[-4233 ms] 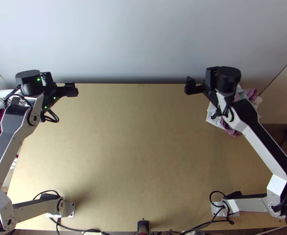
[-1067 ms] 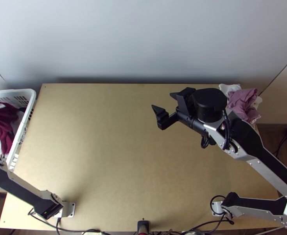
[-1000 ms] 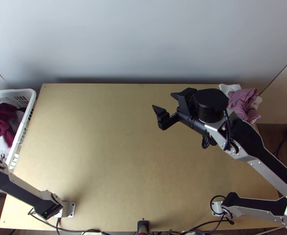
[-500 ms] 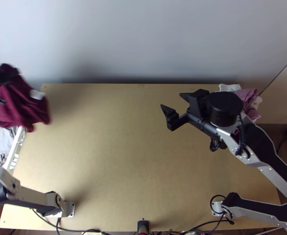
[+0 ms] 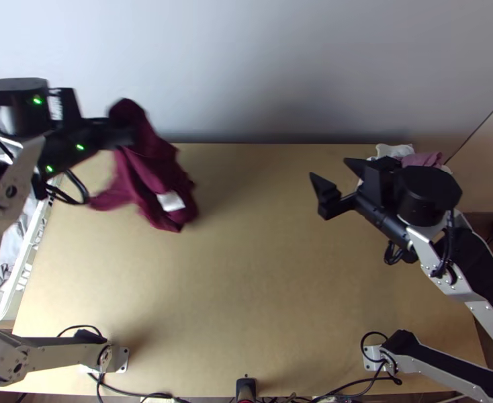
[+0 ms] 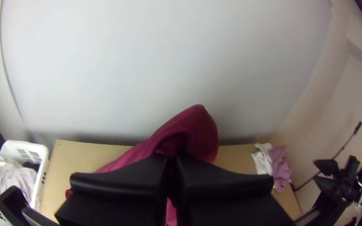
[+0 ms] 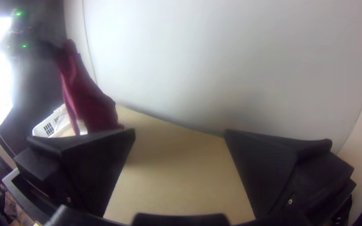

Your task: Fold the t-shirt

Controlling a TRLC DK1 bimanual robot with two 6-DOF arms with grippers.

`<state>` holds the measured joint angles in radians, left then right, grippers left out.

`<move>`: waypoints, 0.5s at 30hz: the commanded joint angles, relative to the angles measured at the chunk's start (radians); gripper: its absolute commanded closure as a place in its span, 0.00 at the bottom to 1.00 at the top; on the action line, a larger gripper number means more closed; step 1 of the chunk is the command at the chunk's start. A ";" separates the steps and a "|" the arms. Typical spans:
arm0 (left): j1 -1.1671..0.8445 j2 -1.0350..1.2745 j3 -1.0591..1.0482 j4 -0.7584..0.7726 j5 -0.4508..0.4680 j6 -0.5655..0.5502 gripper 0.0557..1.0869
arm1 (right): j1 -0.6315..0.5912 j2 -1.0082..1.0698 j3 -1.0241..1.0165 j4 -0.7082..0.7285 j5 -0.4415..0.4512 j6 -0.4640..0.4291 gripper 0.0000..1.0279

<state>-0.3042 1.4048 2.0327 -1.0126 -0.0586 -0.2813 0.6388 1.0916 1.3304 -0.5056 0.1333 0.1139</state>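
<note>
The t-shirt (image 5: 154, 168) is dark red and it hangs all bunched up from the left gripper (image 5: 127, 129). It is over the far left part of the table (image 5: 240, 282), near the back edge, by the big pale wall (image 5: 246, 60). The left gripper's two black fingers are pinched together with a top bit of the shirt squeezed in them, and a floppy bump of shirt pokes up past them in the left wrist view. Lower down, the shirt gets wider, with one point sticking out to the left and a little white patch (image 5: 171, 201) near the bottom. The shirt is blurry, so I can't say for sure if its low end touches the wood.

The right gripper (image 5: 330, 170) is over the right part of the table. Its jaws are wide apart, and the right wrist view shows table wood between them. A big wide stretch of wood lies between the shirt and this gripper, and more wood goes down to the near edge.

A white basket (image 6: 27, 146) with pale clothes (image 6: 16, 179) in it stands just beside the table's left edge. A white cloth (image 5: 393, 150) and a pinky purple cloth (image 5: 422, 159) lie crumpled together by the far right corner.
</note>
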 commanded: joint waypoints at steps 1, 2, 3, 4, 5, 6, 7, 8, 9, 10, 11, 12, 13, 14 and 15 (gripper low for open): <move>-0.239 -0.026 0.101 -0.040 0.155 -0.128 0.96 | -0.100 -0.071 -0.094 0.041 0.002 0.024 0.04; -0.239 -0.024 0.100 -0.041 0.220 -0.145 0.96 | -0.110 -0.081 -0.111 0.047 0.002 0.029 0.04; -0.248 -0.023 0.096 -0.041 0.236 -0.145 0.96 | -0.113 -0.088 -0.125 0.047 0.002 0.030 0.04; -0.262 -0.021 0.095 -0.041 0.244 -0.144 0.96 | -0.114 -0.098 -0.138 0.047 0.002 0.035 0.04; -0.282 -0.018 0.095 -0.040 0.253 -0.144 0.96 | -0.116 -0.108 -0.151 0.047 0.000 0.036 0.04; -0.299 -0.015 0.096 -0.030 0.269 -0.144 0.96 | -0.120 -0.116 -0.162 0.047 0.000 0.036 0.04; -0.312 -0.010 0.101 -0.014 0.281 -0.145 0.96 | -0.128 -0.124 -0.169 0.047 0.000 0.040 0.04; -0.326 -0.010 0.104 0.009 0.293 -0.150 0.96 | -0.136 -0.131 -0.175 0.049 0.000 0.041 0.04; -0.345 -0.010 0.110 0.039 0.309 -0.157 0.96 | -0.145 -0.136 -0.183 0.049 0.000 0.044 0.04; -0.365 -0.010 0.119 0.074 0.322 -0.174 0.96 | -0.157 -0.144 -0.191 0.049 0.000 0.046 0.04; -0.380 -0.009 0.124 0.121 0.336 -0.205 0.96 | -0.168 -0.150 -0.201 0.050 0.000 0.049 0.04; -0.395 -0.009 0.126 0.177 0.359 -0.245 0.96 | -0.176 -0.159 -0.215 0.053 0.000 0.052 0.04; -0.401 -0.007 0.127 0.224 0.375 -0.282 0.96 | -0.185 -0.171 -0.229 0.059 0.000 0.055 0.04; -0.403 0.005 0.141 0.253 0.390 -0.306 0.96 | -0.194 -0.183 -0.244 0.064 0.000 0.058 0.04; -0.411 0.025 0.169 0.261 0.393 -0.322 0.96 | -0.199 -0.199 -0.260 0.065 0.002 0.059 0.04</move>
<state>-0.6312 1.3983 2.1422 -0.9096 0.2455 -0.4805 0.4938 0.9588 1.1511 -0.4564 0.1341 0.1577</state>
